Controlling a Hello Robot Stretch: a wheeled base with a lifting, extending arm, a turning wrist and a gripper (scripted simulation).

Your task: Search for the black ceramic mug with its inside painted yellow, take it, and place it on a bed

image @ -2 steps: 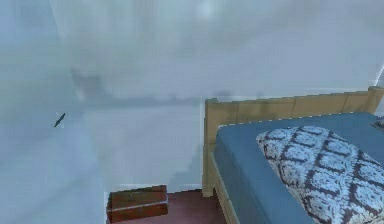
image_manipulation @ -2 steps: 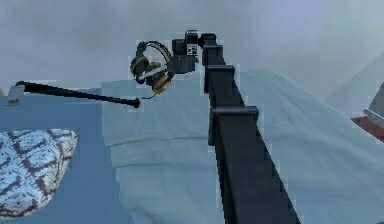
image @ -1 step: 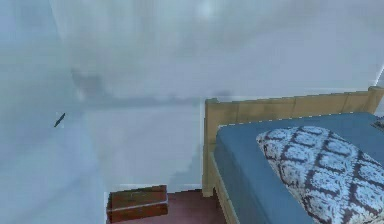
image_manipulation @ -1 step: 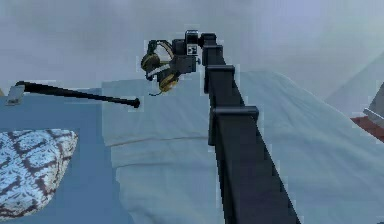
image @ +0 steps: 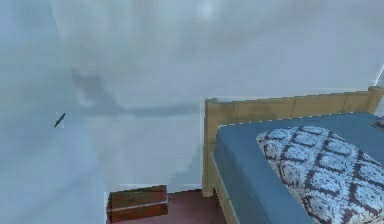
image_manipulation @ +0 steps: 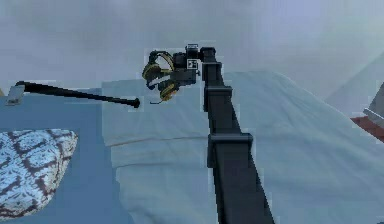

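Black-and-yellow mug was held aloft by the tool, apparently over the bed; released high, it could get bounced off.

Ahead we closely face wall and headboard; sideways we overlook the bed (patterned pillow shared).

We see a pale wall behind a bed with a light wooden headboard, blue sheet and blue-and-white patterned pillow. Beside it a low brown box stands on the reddish-brown floor. From the arm side view, a pale blanket covers the bed, and a long dark rod shows beyond the pillow.
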